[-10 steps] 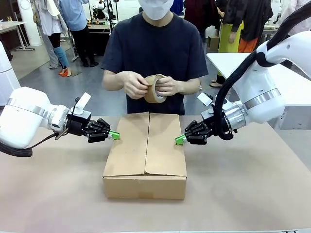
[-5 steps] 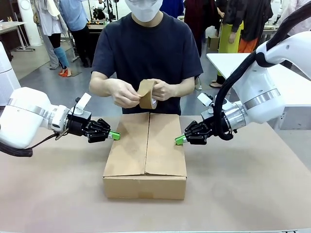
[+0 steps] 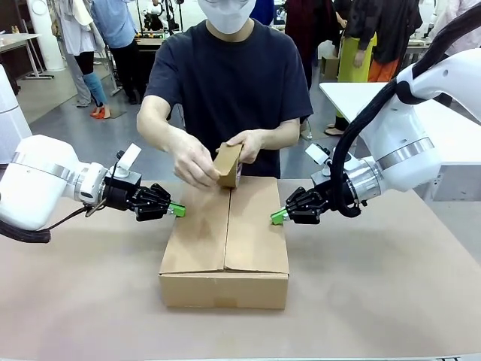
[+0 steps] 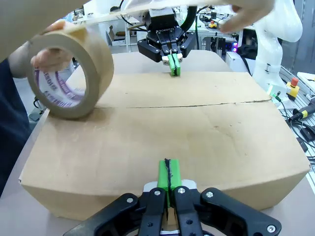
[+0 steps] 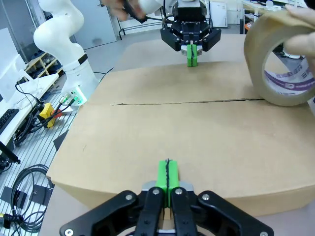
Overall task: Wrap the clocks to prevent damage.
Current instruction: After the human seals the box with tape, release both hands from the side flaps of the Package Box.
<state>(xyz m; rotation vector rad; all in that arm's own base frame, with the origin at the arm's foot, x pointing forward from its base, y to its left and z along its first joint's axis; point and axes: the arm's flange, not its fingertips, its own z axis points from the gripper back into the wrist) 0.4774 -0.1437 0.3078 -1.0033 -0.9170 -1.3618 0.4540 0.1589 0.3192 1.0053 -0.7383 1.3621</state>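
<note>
A closed cardboard box (image 3: 225, 241) lies mid-table with its two top flaps meeting at a centre seam (image 4: 187, 104). My left gripper (image 3: 176, 210) is shut, its green pads pressing on the box's left flap edge (image 4: 169, 177). From the other side my right gripper (image 3: 278, 217) is shut too, pads on the right flap edge (image 5: 168, 176). The person holds a roll of brown tape (image 3: 228, 165) at the box's far end, one hand (image 3: 194, 162) pulling the tape's end down toward the seam. The clocks are hidden.
A second table (image 3: 361, 94) stands at the back right, with people standing farther off. Bare brown tabletop (image 3: 83, 301) surrounds the box. Cables and equipment (image 5: 29, 118) lie beside the table in the right wrist view.
The person has lowered the tape roll from chest height down to the box's far end. Both grippers have stayed on the flaps.
</note>
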